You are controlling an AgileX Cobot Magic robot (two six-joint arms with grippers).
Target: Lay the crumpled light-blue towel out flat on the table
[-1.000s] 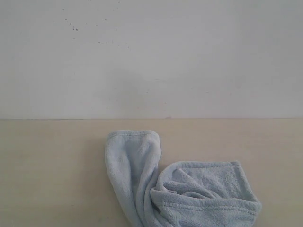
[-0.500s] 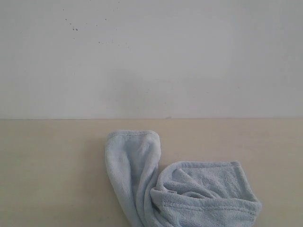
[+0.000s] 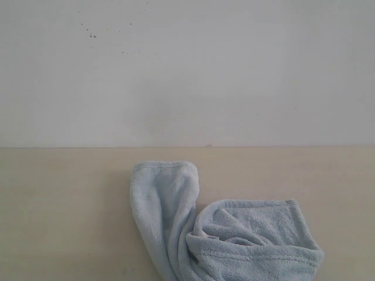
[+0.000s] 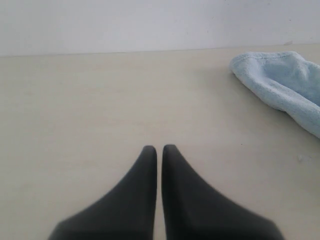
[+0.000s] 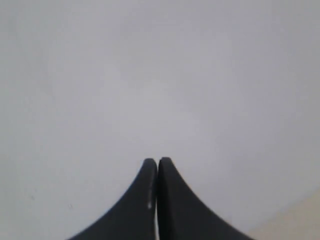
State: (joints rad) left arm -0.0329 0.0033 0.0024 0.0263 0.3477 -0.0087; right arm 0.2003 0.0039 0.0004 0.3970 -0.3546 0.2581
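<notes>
In the exterior view the towel point(image 3: 234, 240) lies crumpled on the table point(image 3: 58, 205), in the near part of it, a little to the right of the middle. One long folded part of it reaches toward the wall point(image 3: 246, 70) and ends in a rounded hemmed edge. Beside this part, on the right, the rest is bunched in a low heap with several hems folded over each other. The near edge of the cloth is cut off by the border of the view, so I cannot tell how far it goes. Some small dark specks point(image 3: 91, 34) are on the wall, high on the left. Neither of my arms shows in this view. In the left wrist view my left gripper point(image 4: 157, 148) is over bare table, its two dark fingers brought together with only a thin slit between them, and nothing is held there. The rounded end of the towel lies on the table ahead and off to one side, well apart from my fingertips. In the right wrist view my right gripper point(image 5: 157, 161) has its fingers pressed together and it holds nothing. It points at the plain white wall, and only a small corner of the beige table shows.
</notes>
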